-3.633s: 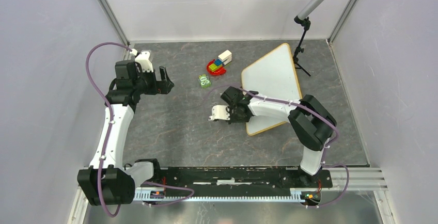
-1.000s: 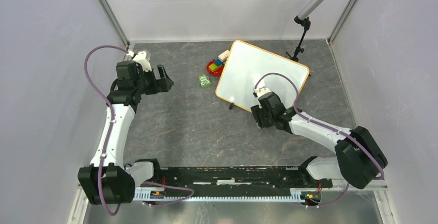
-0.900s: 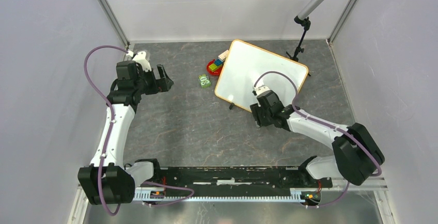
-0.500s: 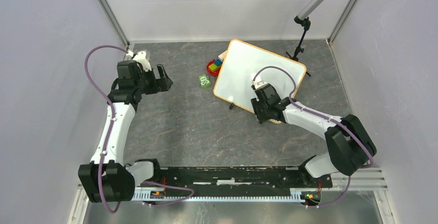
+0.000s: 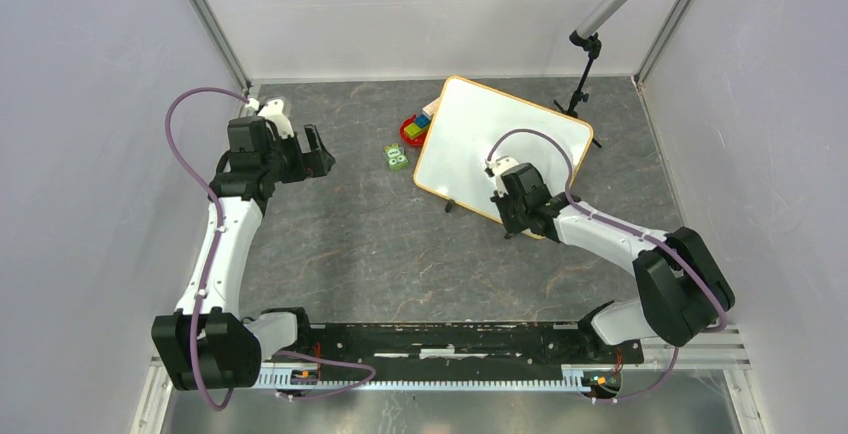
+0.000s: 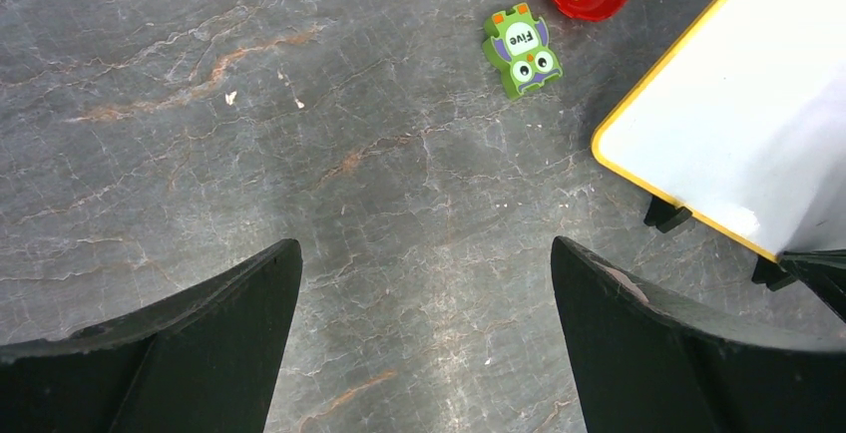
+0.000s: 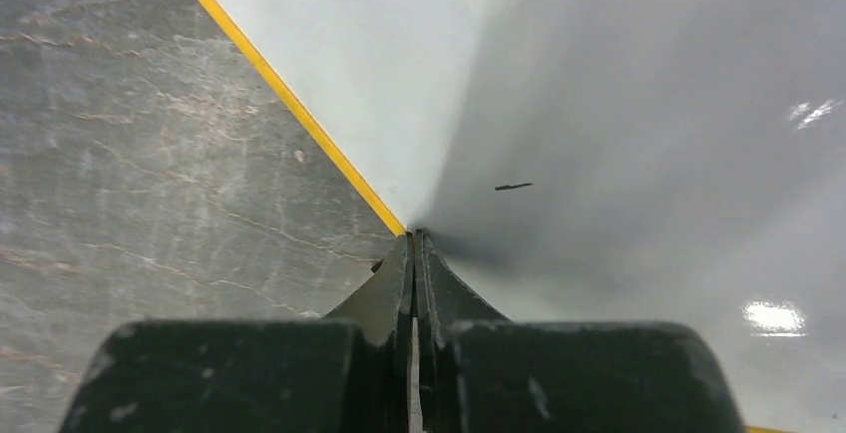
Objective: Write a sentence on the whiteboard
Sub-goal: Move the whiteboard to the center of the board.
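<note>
The whiteboard (image 5: 500, 129) lies at the back right, white with a yellow-orange rim. I see no blue sentence on it, only one tiny dark mark (image 7: 514, 187). It also shows in the left wrist view (image 6: 738, 134) and the right wrist view (image 7: 599, 74). My right gripper (image 5: 515, 231) is shut, its tips (image 7: 413, 238) touching the board's near rim beside a black clip (image 5: 510, 235). A second clip (image 5: 452, 204) sits farther left. I cannot tell whether anything is pinched. My left gripper (image 5: 322, 154) is open and empty above the table (image 6: 424, 253).
A green owl block (image 5: 397, 157) marked "Five" (image 6: 522, 51) and a red bowl of bricks (image 5: 415, 129) lie just left of the board. A black stand with a pole (image 5: 583, 84) rises behind it. Walls enclose the table on three sides.
The board went from tilted in front of the right arm to lying flat farther back. In the last second my right gripper crept up to its near rim. The left arm is still.
</note>
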### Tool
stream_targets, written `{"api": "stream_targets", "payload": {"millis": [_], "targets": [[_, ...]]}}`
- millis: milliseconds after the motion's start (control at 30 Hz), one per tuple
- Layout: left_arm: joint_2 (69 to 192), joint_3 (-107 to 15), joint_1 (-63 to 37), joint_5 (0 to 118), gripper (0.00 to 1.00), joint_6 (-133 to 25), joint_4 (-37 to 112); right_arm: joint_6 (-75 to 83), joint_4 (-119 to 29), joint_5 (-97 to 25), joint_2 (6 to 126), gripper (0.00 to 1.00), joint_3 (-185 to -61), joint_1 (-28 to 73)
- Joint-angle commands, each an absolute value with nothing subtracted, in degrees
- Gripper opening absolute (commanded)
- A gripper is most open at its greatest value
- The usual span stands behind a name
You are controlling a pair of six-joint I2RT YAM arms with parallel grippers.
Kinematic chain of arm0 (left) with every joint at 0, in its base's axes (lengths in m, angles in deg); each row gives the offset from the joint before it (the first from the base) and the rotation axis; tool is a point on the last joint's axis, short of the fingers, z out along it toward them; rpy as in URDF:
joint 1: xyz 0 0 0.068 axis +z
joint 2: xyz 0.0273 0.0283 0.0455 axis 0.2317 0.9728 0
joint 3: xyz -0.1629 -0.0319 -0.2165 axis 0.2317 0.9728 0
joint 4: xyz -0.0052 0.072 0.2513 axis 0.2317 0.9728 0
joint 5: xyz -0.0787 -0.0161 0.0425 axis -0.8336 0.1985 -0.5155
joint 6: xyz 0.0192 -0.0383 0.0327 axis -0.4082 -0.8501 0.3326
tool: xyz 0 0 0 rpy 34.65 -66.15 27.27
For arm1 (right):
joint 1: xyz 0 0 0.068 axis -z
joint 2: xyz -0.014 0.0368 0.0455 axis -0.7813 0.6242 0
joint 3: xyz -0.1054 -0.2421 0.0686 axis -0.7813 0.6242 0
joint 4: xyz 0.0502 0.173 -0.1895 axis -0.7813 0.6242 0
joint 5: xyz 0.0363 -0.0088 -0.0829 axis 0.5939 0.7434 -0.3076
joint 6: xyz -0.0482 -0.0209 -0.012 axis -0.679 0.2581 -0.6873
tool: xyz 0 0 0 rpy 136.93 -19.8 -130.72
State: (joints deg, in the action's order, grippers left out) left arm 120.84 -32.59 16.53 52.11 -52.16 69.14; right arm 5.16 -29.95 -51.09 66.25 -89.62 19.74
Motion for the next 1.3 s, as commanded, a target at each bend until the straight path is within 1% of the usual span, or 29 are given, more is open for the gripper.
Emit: {"api": "stream_targets", "payload": {"millis": [0, 200, 400, 433, 467, 567, 700, 1033, 1167, 1267], "targets": [[120.7, -33.0, 16.6, 52.3, 1.0, -53.7, 66.3, -8.0, -27.7, -59.2, 66.0, 0.03, -86.9, 24.3], [120.7, -33.1, 16.5, 52.0, 1.0, -53.7, 66.3, -11.1, -27.2, -57.7, 63.2, 0.16, -90.6, 25.7], [120.3, -33.1, 16.5, 52.0, 1.0, -53.7, 66.3, -9.5, -25.0, -55.5, 58.0, 0.5, -90.5, 25.6], [120.2, -33.1, 16.5, 52.0, 1.0, -53.7, 66.4, -8.3, -24.3, -54.7, 57.3, 0.55, -90.2, 25.6], [120.2, -33.2, 16.5, 52.1, 1.0, -53.8, 66.4, -6.6, -23.6, -54.3, 56.8, 0.56, -90.0, 25.7], [120.0, -33.1, 16.5, 52.0, 1.0, -54.0, 66.4, -2.9, -21.4, -52.8, 57.3, 0.58, -89.3, 25.6], [119.7, -33.1, 16.6, 52.1, 1.0, -54.3, 66.4, 2.3, -20.2, -52.0, 61.0, 0.58, -88.1, 25.6], [119.8, -33.2, 16.5, 52.3, 1.0, -54.7, 66.4, 4.9, -23.0, -59.1, 65.8, 0.57, -88.4, 25.7], [120.3, -32.4, 16.6, 50.3, 1.0, -54.3, 65.7, 4.9, -25.3, -59.5, 67.6, 0.52, -89.0, 25.8], [120.5, -32.2, 16.5, 47.7, 1.0, -51.9, 65.8, 5.0, -26.7, -59.8, 68.5, 0.46, -89.1, 26.1]]}}
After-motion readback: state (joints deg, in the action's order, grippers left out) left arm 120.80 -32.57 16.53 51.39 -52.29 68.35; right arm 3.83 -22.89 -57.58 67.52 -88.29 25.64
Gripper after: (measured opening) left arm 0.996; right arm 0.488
